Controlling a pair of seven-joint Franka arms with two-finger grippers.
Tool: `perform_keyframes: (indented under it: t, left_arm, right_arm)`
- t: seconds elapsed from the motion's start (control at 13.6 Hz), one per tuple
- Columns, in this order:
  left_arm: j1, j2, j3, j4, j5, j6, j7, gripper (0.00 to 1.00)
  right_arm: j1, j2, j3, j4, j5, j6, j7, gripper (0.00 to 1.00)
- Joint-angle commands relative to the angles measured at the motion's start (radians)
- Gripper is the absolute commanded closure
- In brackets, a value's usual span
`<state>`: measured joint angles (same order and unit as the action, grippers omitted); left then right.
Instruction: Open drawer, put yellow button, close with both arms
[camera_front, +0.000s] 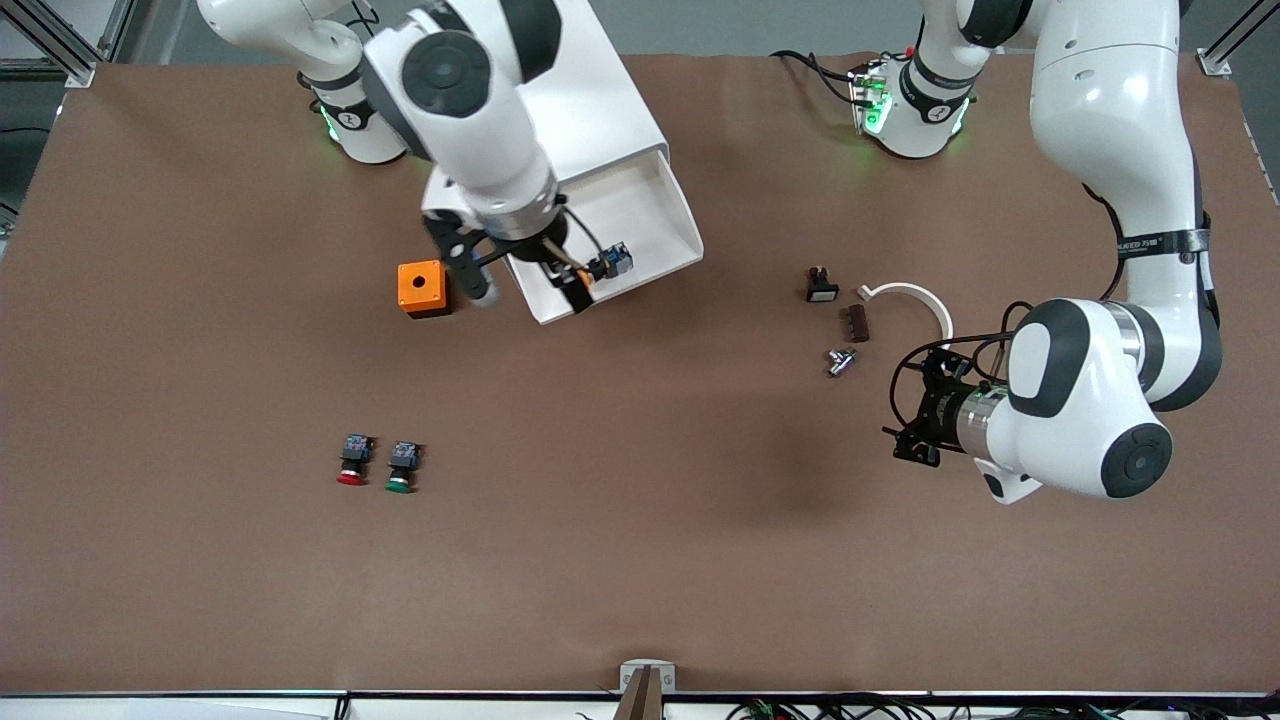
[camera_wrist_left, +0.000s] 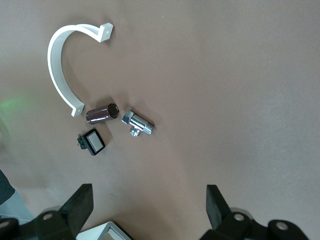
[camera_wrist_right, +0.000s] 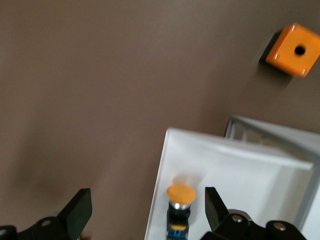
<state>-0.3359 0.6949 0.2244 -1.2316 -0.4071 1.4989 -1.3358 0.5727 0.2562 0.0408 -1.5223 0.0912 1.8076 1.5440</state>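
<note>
The drawer (camera_front: 650, 215) stands pulled out of the white cabinet (camera_front: 600, 100). The yellow button (camera_front: 608, 267) lies on its side in the drawer, close to its front wall. My right gripper (camera_front: 527, 288) hangs open over the drawer's front edge. In the right wrist view the button (camera_wrist_right: 181, 194) lies free on the drawer floor (camera_wrist_right: 240, 175), close to one of that gripper's (camera_wrist_right: 147, 212) fingers and untouched. My left gripper (camera_front: 915, 412) is open and empty over bare table toward the left arm's end; it also shows in the left wrist view (camera_wrist_left: 150, 205).
An orange box (camera_front: 424, 288) stands beside the drawer front. A red-capped button (camera_front: 352, 462) and a green-capped one (camera_front: 402, 467) lie nearer the camera. Near the left gripper lie a white curved clamp (camera_wrist_left: 57, 65), a dark socket (camera_wrist_left: 101, 113), a chrome valve (camera_wrist_left: 137, 123) and a black switch (camera_wrist_left: 91, 142).
</note>
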Motion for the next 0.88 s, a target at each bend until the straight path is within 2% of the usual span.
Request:
perform_keyframes:
  t: [0.0, 0.52, 0.81]
  left_arm:
    - [-0.035, -0.02, 0.003, -0.014, 0.022, 0.026, 0.018, 0.01]
    - [-0.103, -0.06, 0.004, -0.016, 0.024, 0.046, 0.136, 0.01]
    - [-0.147, -0.067, 0.004, -0.016, 0.024, 0.07, 0.221, 0.01]
  right_arm:
    - [-0.114, -0.003, 0.011, 0.059, 0.001, -0.074, -0.132, 0.0]
    - [-0.446, -0.063, 0.013, 0.056, 0.022, -0.218, -0.79, 0.0]
    - [-0.565, -0.123, 0.008, 0.051, 0.009, -0.278, -1.068, 0.0]
